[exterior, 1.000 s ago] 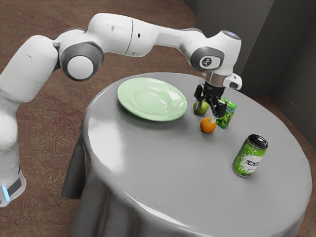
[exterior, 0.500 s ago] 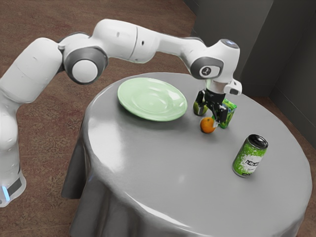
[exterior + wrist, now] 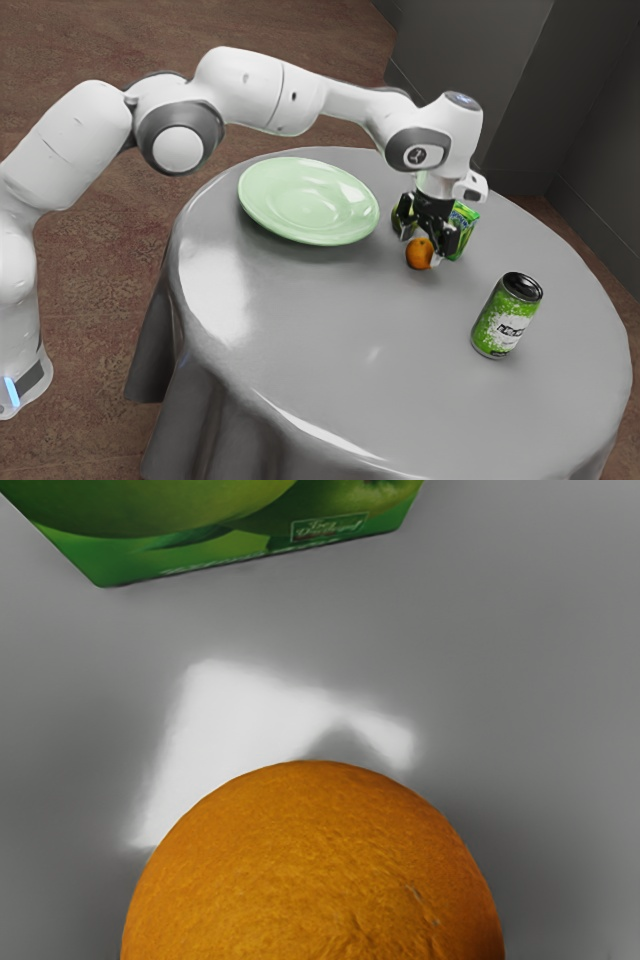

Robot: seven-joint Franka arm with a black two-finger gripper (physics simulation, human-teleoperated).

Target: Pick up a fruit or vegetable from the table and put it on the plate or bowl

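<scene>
The gripper [image 3: 423, 240] hangs straight down over the orange [image 3: 420, 255], its fingers spread wide, one on each side of the fruit's upper part. I cannot tell whether either finger touches the peel. The gripper has hold of nothing. The orange sits on the round grey surface [image 3: 330, 340], apart from everything around it.

In the wrist view the orange [image 3: 310, 870] lies just under the hand. A strip of bare surface with a bright patch of light runs between it and the bottom edge of the green juice carton [image 3: 230, 530]. The two do not touch.

In the exterior view the carton [image 3: 463, 228] stands upright just beside the gripper, on the exterior view's right and a little farther back. That leaves little room on that side. The pale green plate [image 3: 290, 195] lies toward the exterior view's left, with its nearer rim close to the orange and a narrow gap of bare surface between them.

A green can [image 3: 506, 316] stands well apart from the orange, near the surface's edge at the exterior view's right. The wide front part of the surface, down to where the cloth falls over the rim, is open.
</scene>
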